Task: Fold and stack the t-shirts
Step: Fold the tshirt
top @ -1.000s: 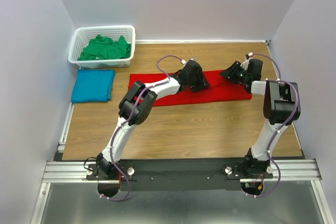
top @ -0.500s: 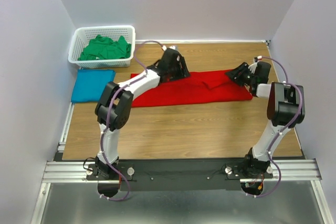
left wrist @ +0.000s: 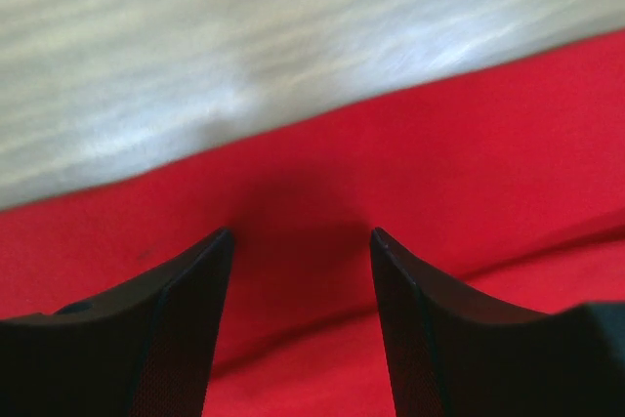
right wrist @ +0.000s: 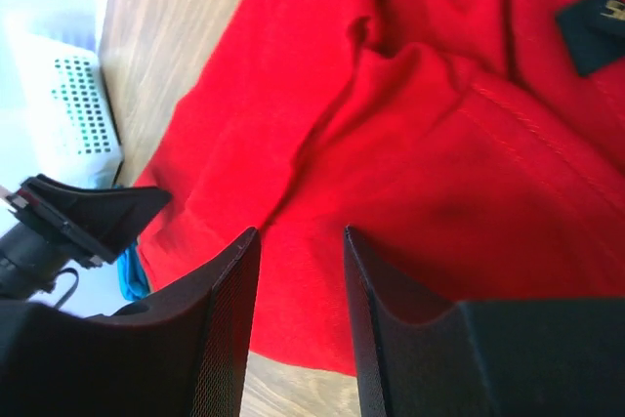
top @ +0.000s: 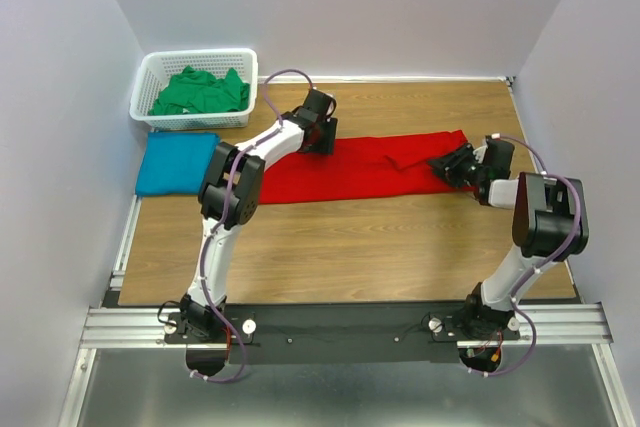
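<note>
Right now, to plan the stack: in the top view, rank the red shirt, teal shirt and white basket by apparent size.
1. red shirt, spread out
2. white basket
3. teal shirt, folded

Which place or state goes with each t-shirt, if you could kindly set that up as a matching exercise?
Column one:
1 red t-shirt
2 teal t-shirt
3 green t-shirt

Column two:
A crumpled inside the white basket
B folded flat, next to the basket on its near side
C laid out long, with the left gripper and right gripper over it

Pairs: 1-C, 2-B, 3-A.
</note>
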{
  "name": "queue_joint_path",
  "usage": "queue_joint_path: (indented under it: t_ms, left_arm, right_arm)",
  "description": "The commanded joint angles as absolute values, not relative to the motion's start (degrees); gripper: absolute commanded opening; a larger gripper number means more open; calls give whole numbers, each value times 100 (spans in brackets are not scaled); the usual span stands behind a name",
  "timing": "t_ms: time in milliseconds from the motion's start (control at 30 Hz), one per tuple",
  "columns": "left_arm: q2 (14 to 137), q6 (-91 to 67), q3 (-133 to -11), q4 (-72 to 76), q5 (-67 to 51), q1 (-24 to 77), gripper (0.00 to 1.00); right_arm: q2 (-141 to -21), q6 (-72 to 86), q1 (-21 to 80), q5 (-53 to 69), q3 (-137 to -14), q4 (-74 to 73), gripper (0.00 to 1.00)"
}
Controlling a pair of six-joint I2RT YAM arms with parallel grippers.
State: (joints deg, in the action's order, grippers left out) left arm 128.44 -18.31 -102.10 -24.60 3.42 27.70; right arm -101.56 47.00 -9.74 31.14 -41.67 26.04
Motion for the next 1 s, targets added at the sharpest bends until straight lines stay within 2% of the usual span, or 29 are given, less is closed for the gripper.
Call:
queue_joint_path:
  t_ms: [0,133,300,433,633,700,833,967]
  left_arm:
    - [13017,-1678,-10081,-2883,606,2619,66]
    - [12859,-1793,-9704,-3006,519,2470,66]
    - [12130,-1854,-8580,-3041,116,2487,66]
    - [11357,-2029,-7037,-2665,-1051,2549,66]
    - [10364,-2696,-5671,-2224,-1958,3171,66]
    - [10222,-2952,-5616,-2154,-2047,3505,66]
    - [9749,-3707,-5756,-1785,-2329,3884,67]
    - [9238,-3937,-5950,-1916,-1689,3885,68]
  right_arm:
    - [-10327,4843,-967,2787,-4139,2488,46]
    - [-10634,4685,-958,2426,-4472,2031,46]
    - [-11668,4641,-967,2513,-5368,1723,47]
    - [-12635,4737,-923,2908,-6501,1758,47]
    - [-14051,4527,-634,3769,-8813,1670,47]
    - [-14281,4465,-563,3893,-9558,1644,48]
    - [-14266,4465,-527,4288,-10194,1635,53]
    - [-13607,4412,-519,4491,-9871,1661,58]
